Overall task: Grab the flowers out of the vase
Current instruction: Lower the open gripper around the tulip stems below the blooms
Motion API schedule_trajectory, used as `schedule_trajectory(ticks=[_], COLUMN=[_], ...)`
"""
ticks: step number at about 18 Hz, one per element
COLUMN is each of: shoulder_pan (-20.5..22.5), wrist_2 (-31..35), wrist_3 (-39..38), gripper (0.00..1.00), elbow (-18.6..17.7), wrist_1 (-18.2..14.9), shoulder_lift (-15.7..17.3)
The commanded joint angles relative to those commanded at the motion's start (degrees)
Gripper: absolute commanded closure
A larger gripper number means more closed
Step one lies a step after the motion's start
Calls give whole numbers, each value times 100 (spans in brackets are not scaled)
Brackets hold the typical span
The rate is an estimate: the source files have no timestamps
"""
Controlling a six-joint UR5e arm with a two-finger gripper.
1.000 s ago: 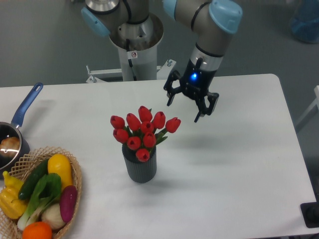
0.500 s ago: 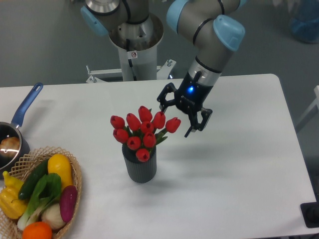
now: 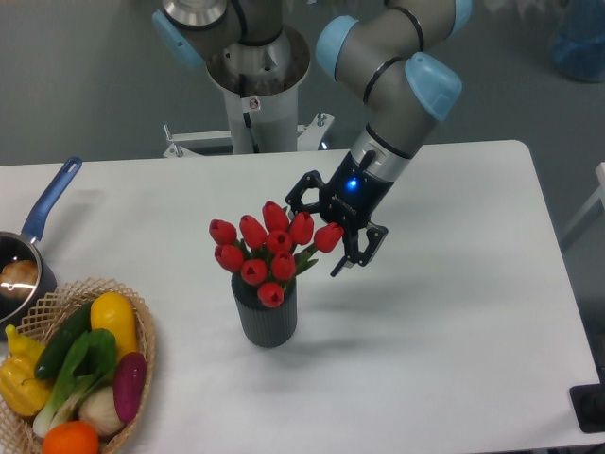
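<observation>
The flowers (image 3: pixel 270 248), a bunch of red tulip buds with green leaves, stand upright in the vase (image 3: pixel 266 318), a small dark grey ribbed cylinder near the table's middle. My gripper (image 3: pixel 317 234) is open and tilted toward the bunch from the right. One finger sits behind the top buds and the other (image 3: pixel 352 256) is in front, to the right of the rightmost bud. That bud lies about between the jaws. Nothing is gripped.
A wicker basket (image 3: pixel 142 343) of colourful vegetables sits at the front left corner. A blue-handled saucepan (image 3: pixel 38 223) lies at the left edge. The arm's base column (image 3: pixel 255 90) stands behind the table.
My gripper has moved left and down toward the flowers, from open space at the right to straddling the rightmost buds. It has stayed open. The flowers and vase have not moved.
</observation>
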Motion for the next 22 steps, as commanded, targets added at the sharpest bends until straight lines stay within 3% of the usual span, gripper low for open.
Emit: schedule_trajectory(ticks=[22], shoulder_pan=[-123], wrist_2=[-1029], wrist_3=[-9], gripper=[0], elbow=[-53], wrist_1=[0], shoulder_lift=[18])
